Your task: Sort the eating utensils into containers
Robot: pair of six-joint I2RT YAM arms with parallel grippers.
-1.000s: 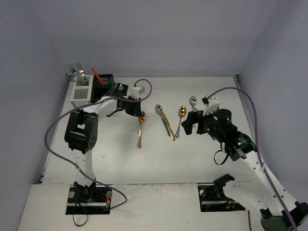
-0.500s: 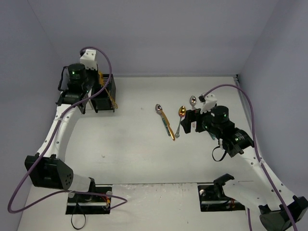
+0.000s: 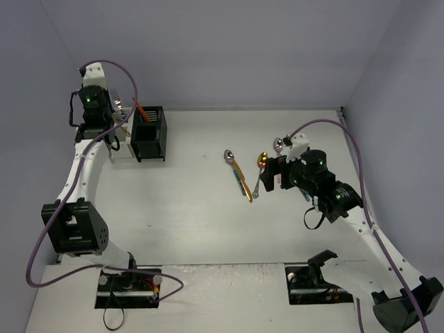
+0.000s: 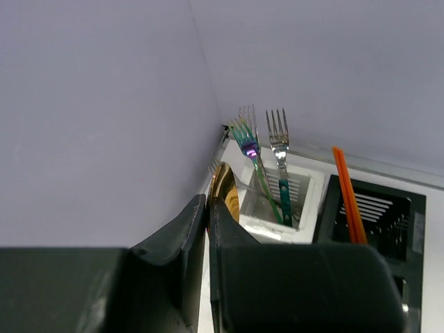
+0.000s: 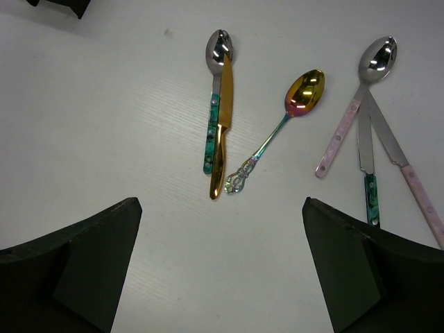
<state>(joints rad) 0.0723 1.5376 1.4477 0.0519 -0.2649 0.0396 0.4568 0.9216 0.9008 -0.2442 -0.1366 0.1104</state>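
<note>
Left claw is clamping a gold metal spoon near the white slotted caddy.
Right claw is hanging wide apart over the white surface.

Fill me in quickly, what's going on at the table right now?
The left gripper is shut on a gold spoon, holding it by the white caddy, which already has forks in it. The black caddy alongside holds an orange chopstick. The right gripper hangs open above loose utensils on the table: a gold knife, teal-handled spoon, iridescent spoon and pink-handled spoon.
</note>
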